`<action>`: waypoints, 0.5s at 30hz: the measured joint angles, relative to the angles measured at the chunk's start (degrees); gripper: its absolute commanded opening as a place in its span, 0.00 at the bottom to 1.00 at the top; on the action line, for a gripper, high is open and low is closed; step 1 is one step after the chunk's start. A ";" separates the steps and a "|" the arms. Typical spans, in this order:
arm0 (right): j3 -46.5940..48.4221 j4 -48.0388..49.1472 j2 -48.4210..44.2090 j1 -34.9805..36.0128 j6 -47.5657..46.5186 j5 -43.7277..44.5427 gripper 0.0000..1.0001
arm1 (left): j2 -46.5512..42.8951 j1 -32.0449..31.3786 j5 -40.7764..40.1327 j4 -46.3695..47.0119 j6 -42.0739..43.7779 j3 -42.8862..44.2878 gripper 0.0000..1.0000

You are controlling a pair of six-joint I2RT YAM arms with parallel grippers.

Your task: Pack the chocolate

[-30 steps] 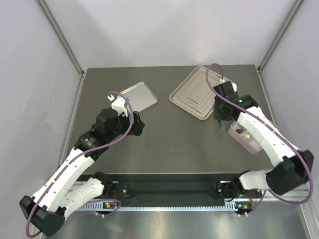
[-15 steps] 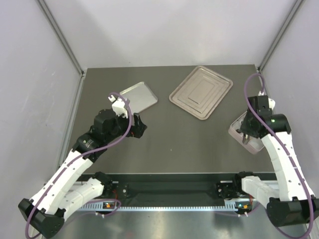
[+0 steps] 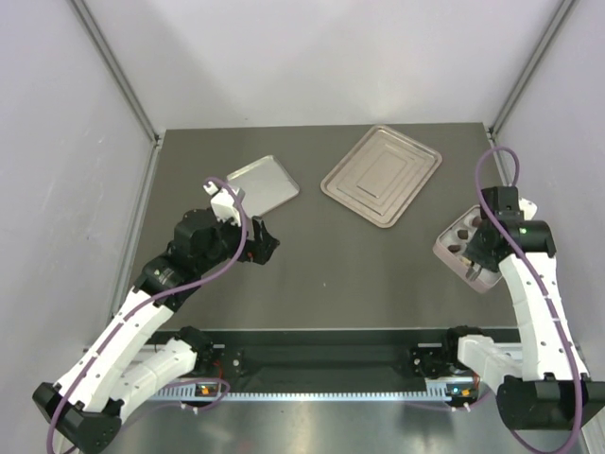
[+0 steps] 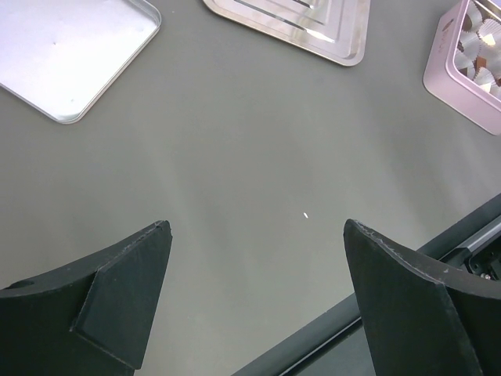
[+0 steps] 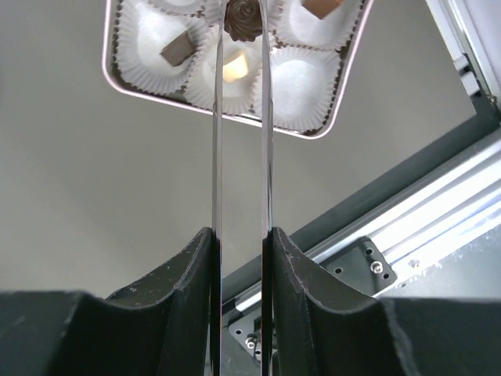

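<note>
Nearest us, the left end effector [image 4: 254,235] hangs over the tabletop [image 4: 235,141] with its jaws spread wide. It carries nothing and is well apart from the pink box [image 3: 452,253].

The right end effector [image 5: 240,11] is the one that counts. Its two long thin blades are pinched on a dark chocolate piece [image 5: 241,25] right at their tips, and they point down into the box.

In the right wrist view the held piece sits over the middle column of paper cups. Between the blades, just nearer, we see a cream piece [image 5: 235,69] already in its cup. A brown piece [image 5: 174,52] sits in the cup on the left of that view, and a tan piece [image 5: 317,6] is at the far edge.

We judge that the coming move turns on this: the cup in line with the blades looks taken, while an empty paper cup [image 5: 301,82] lies just beside it, on the right of that view. The held piece looks rounded, so we see no long axis to line up.

Farther off lie the small metal tray [image 3: 265,182] and the large metal tray [image 3: 383,175].
</note>
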 measured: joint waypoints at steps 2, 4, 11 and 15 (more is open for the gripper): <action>0.00 -0.37 0.02 -0.13 0.81 0.83 0.31 | 0.00 0.00 -0.02 0.00 0.00 0.00 0.96; -0.02 -0.98 -0.07 -0.50 1.66 1.84 0.31 | 0.07 0.00 -0.15 0.00 0.00 0.00 0.96; -3.30 -1.42 -4.11 -1.55 3.32 3.80 0.31 | 2.84 -1.57 -1.22 0.00 0.00 0.00 0.95; -7.26 -1.99 -6.88 -1.73 3.78 3.98 0.31 | 4.04 -2.32 -1.70 -0.02 0.00 0.00 0.95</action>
